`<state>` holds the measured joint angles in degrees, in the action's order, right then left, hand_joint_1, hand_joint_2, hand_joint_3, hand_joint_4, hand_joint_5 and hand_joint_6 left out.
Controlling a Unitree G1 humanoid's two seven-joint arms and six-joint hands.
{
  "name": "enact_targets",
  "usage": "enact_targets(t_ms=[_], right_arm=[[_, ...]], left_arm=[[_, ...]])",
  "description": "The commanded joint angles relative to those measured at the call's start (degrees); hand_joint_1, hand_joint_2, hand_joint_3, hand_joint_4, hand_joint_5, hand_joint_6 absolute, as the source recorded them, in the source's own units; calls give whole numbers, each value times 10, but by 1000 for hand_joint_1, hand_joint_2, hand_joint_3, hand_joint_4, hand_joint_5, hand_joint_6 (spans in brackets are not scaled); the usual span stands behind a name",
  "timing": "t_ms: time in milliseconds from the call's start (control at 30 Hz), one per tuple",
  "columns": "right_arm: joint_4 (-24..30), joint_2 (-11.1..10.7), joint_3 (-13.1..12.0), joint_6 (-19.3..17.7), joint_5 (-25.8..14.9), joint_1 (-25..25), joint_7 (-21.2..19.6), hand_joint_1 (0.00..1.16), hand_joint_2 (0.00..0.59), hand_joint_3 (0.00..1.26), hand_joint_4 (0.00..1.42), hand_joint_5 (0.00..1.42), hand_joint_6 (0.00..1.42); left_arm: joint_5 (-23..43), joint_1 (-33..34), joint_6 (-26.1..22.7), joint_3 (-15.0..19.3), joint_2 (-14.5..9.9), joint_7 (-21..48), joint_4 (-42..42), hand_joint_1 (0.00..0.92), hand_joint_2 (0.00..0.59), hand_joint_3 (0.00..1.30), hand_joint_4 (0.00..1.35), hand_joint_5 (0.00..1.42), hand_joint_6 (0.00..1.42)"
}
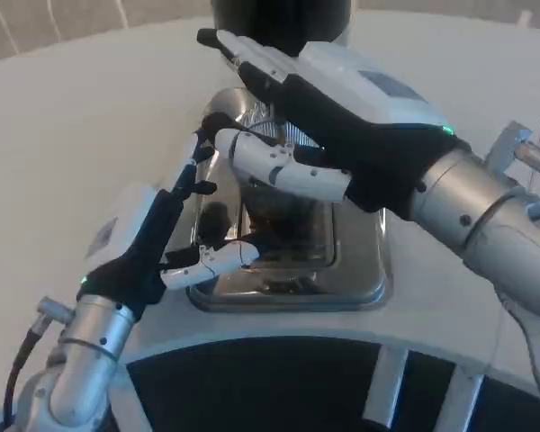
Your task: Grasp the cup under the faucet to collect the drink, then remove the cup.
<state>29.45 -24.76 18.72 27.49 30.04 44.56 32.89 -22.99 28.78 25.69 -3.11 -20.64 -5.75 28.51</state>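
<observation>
A steel drip tray lies on the white table below the dark dispenser body. My right hand stretches over the tray with fingers straight, their tips at the foot of the dispenser, and its thumb crosses above the tray's middle. It hides the faucet and whatever stands under it. My left hand is at the tray's left edge, fingers pointing up the rim and thumb reaching in over the tray. A dim, glassy shape shows between thumb and fingers. I cannot tell whether it is the cup or a reflection.
The round white table spreads to the left and behind. Its front edge curves just below the tray, with a dark gap and white struts beneath. The dispenser blocks the far side.
</observation>
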Motion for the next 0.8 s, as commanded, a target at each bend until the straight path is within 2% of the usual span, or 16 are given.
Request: enact_targets(t_ms=[33, 167, 333, 500, 800], right_arm=[[-6, 2, 11, -7, -7, -13, 19, 0, 478, 0, 0, 0, 0], [1, 3, 3, -11, -4, -19, 7, 0, 481, 0, 0, 0, 0], [13, 2, -27, -16, -4, -29, -19, 0, 487, 0, 0, 0, 0], [28, 2, -44, -15, -1, -35, -28, 0, 489, 0, 0, 0, 0], [93, 11, -75, 6, 5, -60, -37, 0, 489, 0, 0, 0, 0]], left_arm=[[-1, 9, -4, -5, 0, -11, 20, 348, 53, 0, 0, 267, 108], [-1, 10, -1, -7, -2, -10, 25, 347, 53, 0, 0, 267, 109], [1, 10, 2, -7, -6, -7, 28, 343, 54, 0, 0, 267, 110], [2, 8, 3, -8, -7, -4, 27, 338, 55, 0, 0, 267, 111], [2, 2, 3, -11, -7, 0, 16, 335, 56, 0, 0, 267, 111]])
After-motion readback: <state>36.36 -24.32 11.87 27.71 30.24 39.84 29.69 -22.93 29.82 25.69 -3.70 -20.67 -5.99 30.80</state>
